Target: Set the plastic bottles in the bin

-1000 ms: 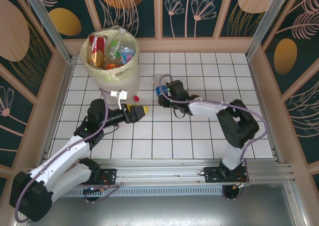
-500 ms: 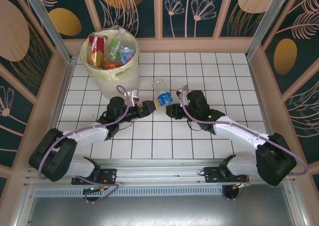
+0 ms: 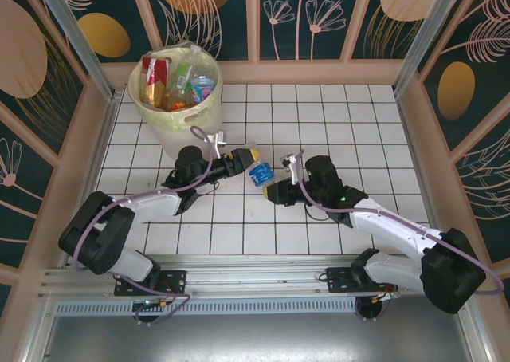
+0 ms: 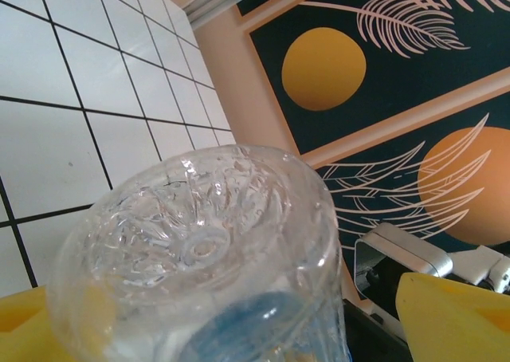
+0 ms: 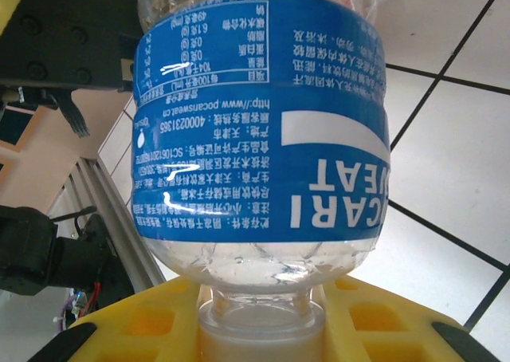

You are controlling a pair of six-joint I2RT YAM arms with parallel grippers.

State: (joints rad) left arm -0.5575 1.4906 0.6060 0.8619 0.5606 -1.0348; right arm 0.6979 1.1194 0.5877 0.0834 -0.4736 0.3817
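Pinching the clear plastic bottle with the blue label by its neck at frame centre, right gripper fingers clamped shut on it over the white tiled bench. Lying diagonally along its long axis, cap end lower right, base pointing upper left. Straddling that base with left gripper fingers spread wide, not plainly pressing. Farther, upper left: already holding several coloured-label bottles in the large round cream plastic bin. Judging mostly done; carrying this one over and dropping it remaining.
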